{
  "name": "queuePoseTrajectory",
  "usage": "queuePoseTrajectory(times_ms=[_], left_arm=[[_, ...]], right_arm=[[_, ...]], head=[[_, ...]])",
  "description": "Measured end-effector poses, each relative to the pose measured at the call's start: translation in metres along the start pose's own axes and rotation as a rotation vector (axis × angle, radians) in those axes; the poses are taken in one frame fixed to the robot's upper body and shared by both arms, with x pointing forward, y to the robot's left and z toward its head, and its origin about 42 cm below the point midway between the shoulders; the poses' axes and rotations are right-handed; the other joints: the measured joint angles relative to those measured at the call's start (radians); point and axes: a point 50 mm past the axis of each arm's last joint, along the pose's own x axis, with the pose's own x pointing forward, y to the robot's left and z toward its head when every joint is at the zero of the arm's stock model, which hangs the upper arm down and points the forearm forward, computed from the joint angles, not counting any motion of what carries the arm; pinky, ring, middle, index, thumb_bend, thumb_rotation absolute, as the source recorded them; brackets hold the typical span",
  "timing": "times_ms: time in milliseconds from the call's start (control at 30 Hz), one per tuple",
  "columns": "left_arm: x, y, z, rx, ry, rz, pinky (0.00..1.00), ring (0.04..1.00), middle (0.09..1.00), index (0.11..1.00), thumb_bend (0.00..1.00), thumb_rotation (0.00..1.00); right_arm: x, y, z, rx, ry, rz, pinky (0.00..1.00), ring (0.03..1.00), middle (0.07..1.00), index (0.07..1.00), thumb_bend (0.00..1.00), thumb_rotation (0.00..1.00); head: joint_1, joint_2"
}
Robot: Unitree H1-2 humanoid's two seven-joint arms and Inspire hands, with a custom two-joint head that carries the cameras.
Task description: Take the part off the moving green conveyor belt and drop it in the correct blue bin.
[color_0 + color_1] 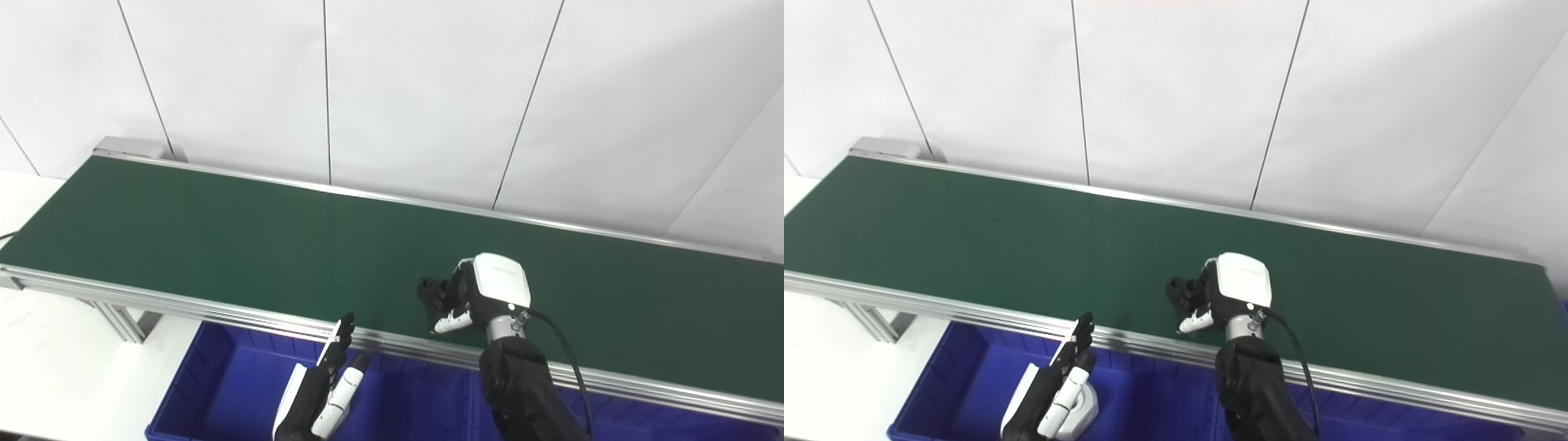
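Note:
A small black part (432, 292) lies on the green conveyor belt (245, 245) near its front edge; it also shows in the right eye view (1181, 290). My right hand (484, 294) is over the belt with its fingers curled around the part's right side. Whether the part is lifted off the belt I cannot tell. My left hand (321, 389) is open and empty, fingers straight, over the blue bin (214, 380) below the belt's front rail.
A second blue bin (643, 422) sits to the right below the rail, partly hidden by my right arm. The belt's aluminium frame (184, 306) runs along the front. A white wall stands behind the belt.

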Motion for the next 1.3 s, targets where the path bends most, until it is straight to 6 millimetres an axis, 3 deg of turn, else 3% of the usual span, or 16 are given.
queuePoseTrajectory(times_ms=[67, 100, 167, 300, 400, 533, 567, 700, 967, 1300], left_arm=[[0.000, 0.000, 0.000, -0.001, 0.001, 0.000, 1.00, 1.000, 1.000, 1.000, 0.52, 0.94], [0.000, 0.000, 0.000, -0.001, 0.001, 0.000, 1.00, 1.000, 1.000, 1.000, 0.52, 0.94], [0.000, 0.000, 0.000, -0.001, 0.001, 0.000, 1.00, 1.000, 1.000, 1.000, 0.53, 0.94], [0.000, 0.000, -0.001, -0.002, 0.002, 0.003, 1.00, 1.000, 1.000, 1.000, 0.51, 0.94], [0.000, 0.000, -0.001, -0.002, 0.002, 0.004, 1.00, 1.000, 1.000, 1.000, 0.51, 0.94], [0.000, 0.000, -0.001, -0.002, 0.003, 0.004, 1.00, 1.000, 1.000, 1.000, 0.50, 0.94], [0.000, 0.000, -0.001, -0.002, 0.003, 0.004, 1.00, 1.000, 1.000, 1.000, 0.50, 0.94], [0.000, 0.000, -0.001, -0.002, 0.003, 0.004, 1.00, 1.000, 1.000, 1.000, 0.51, 0.94], [0.000, 0.000, -0.001, -0.003, 0.003, 0.004, 1.00, 1.000, 1.000, 1.000, 0.51, 0.94], [0.000, 0.000, -0.002, -0.020, 0.005, 0.000, 1.00, 1.000, 1.000, 1.000, 0.51, 0.95]], right_arm=[[0.000, 0.002, -0.002, -0.021, -0.003, -0.021, 0.11, 0.163, 0.261, 0.519, 0.56, 0.23], [-0.001, 0.002, -0.003, -0.026, -0.002, -0.030, 0.11, 0.170, 0.273, 0.571, 0.66, 0.35], [-0.001, 0.005, -0.005, -0.037, 0.003, -0.040, 0.14, 0.207, 0.328, 0.608, 0.71, 0.52], [-0.005, 0.014, -0.012, -0.071, 0.021, -0.031, 0.16, 0.230, 0.364, 0.638, 0.70, 0.64], [-0.005, 0.016, -0.013, -0.078, 0.030, -0.027, 0.16, 0.222, 0.355, 0.650, 0.69, 0.67], [-0.005, 0.016, -0.013, -0.058, 0.040, -0.022, 0.14, 0.198, 0.302, 0.579, 0.56, 0.57], [-0.004, 0.016, -0.012, -0.044, 0.045, -0.018, 0.14, 0.194, 0.287, 0.523, 0.52, 0.36], [-0.003, 0.016, -0.013, 0.013, 0.065, -0.017, 0.12, 0.169, 0.250, 0.491, 0.50, 0.16], [-0.001, 0.009, -0.008, 0.086, 0.067, -0.066, 0.13, 0.182, 0.259, 0.480, 0.50, 0.14], [-0.002, 0.006, -0.020, 0.074, 0.076, -0.084, 0.11, 0.154, 0.228, 0.479, 0.50, 0.14]], head=[[0.000, 0.000], [0.000, 0.002], [-0.002, 0.000], [-0.002, -0.002], [0.000, -0.003], [-0.002, -0.002], [-0.002, -0.002], [-0.002, -0.002], [-0.014, -0.003], [-0.025, -0.006]])
